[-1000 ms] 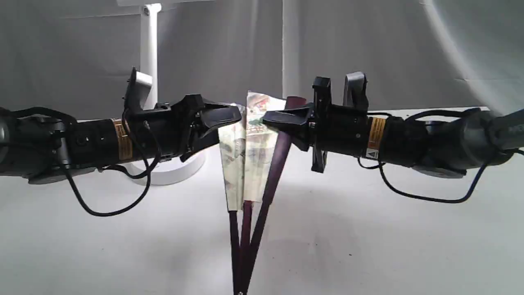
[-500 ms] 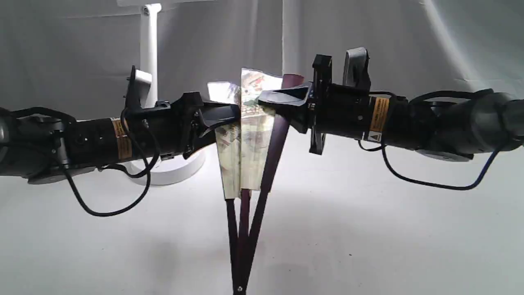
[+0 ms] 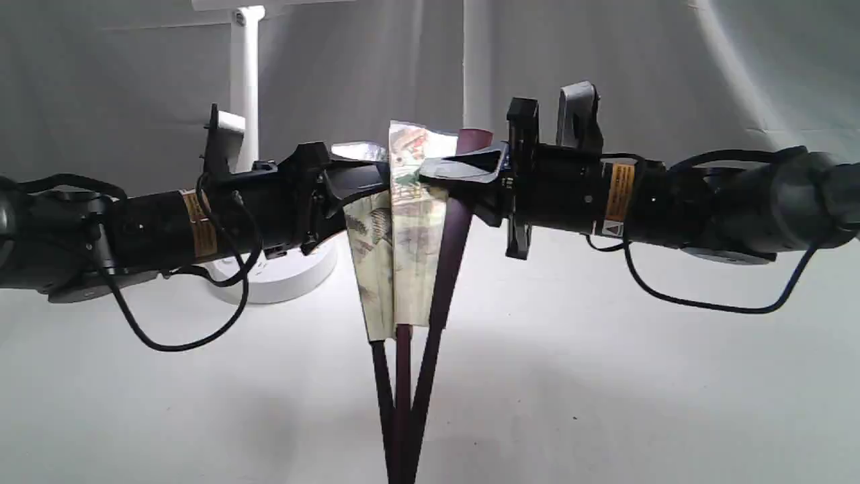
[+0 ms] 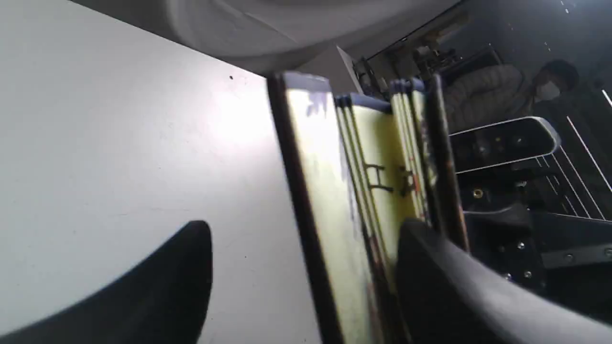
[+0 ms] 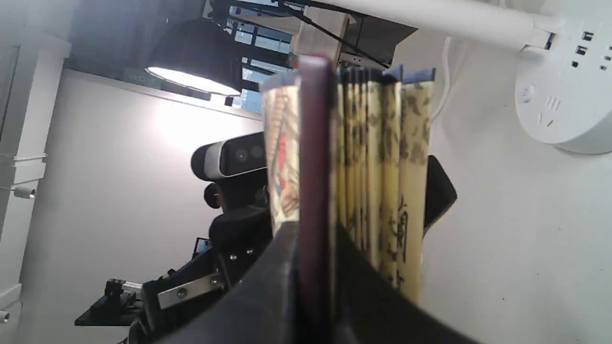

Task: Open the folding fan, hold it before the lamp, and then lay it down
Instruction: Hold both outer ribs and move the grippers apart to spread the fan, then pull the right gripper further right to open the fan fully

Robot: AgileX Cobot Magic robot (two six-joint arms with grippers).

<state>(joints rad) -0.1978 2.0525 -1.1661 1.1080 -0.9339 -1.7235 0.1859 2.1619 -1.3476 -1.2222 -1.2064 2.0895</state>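
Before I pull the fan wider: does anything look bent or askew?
No: the cream pleated paper fan with maroon ribs has its top corner by the left gripper running straight on, in line with its pleat.

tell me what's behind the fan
Behind the fan: white table and grey curtain. The lamp stands back and to the left, not straight behind; the left arm covers part of its base. Whatever the leaf itself hides cannot be seen.

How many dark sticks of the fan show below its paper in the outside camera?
3: a thin left stick, a middle stick, and the right guard of the folding fan. More may be stacked behind them.
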